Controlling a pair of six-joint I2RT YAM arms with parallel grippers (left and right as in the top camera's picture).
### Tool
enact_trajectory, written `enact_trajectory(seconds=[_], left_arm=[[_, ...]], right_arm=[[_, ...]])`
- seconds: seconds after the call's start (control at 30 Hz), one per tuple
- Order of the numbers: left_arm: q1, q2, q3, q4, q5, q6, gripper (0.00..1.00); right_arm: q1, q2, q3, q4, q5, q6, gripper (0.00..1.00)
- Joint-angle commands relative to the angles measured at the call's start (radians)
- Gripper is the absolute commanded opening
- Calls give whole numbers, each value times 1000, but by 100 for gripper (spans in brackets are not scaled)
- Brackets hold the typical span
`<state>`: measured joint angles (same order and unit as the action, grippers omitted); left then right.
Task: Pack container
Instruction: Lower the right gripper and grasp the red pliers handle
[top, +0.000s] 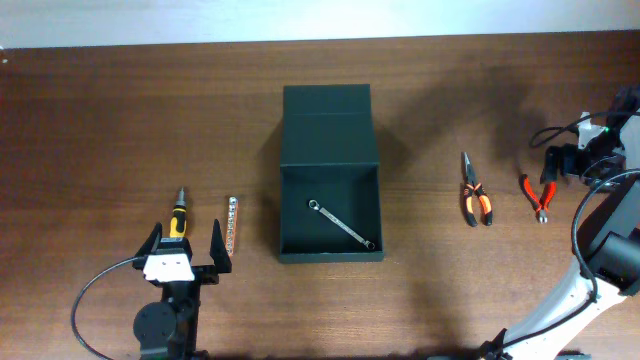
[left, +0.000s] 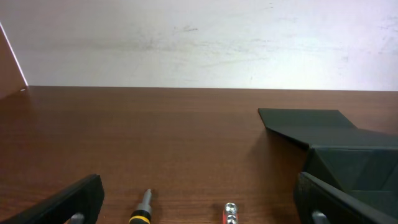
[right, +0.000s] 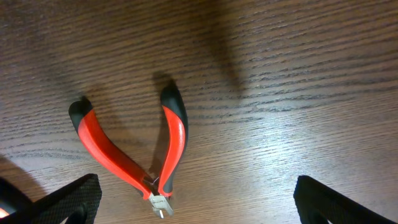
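The container (top: 331, 170) is a dark box in the middle of the table, its flap lid laid open toward the back, and its side (left: 348, 152) shows at the right of the left wrist view. A silver wrench (top: 340, 222) lies inside it. My left gripper (top: 184, 242) (left: 202, 208) is open near the front left. A yellow-and-black screwdriver (top: 178, 216) (left: 142, 213) and a red strip of sockets (top: 231, 224) (left: 230, 213) lie just ahead of its fingers. My right gripper (top: 565, 160) (right: 196, 202) hangs open over red cutters (top: 537, 196) (right: 134, 155), holding nothing.
Orange-handled long-nose pliers (top: 475, 196) lie between the container and the red cutters. A pale wall (left: 199, 43) runs behind the table's far edge. The right arm's base and cables (top: 600, 270) occupy the front right corner.
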<state>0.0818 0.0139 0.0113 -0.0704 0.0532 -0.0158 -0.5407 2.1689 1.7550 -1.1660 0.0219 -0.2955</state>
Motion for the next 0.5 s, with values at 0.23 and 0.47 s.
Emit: enact_trajectory(seconds=[0.23, 0.47], left_arm=[[6, -7, -2, -5, 11, 5, 99], [6, -7, -2, -6, 11, 5, 99]], right_arm=[[-3, -13, -111, 55, 8, 11, 99], [-3, -13, -127, 72, 16, 55, 99]])
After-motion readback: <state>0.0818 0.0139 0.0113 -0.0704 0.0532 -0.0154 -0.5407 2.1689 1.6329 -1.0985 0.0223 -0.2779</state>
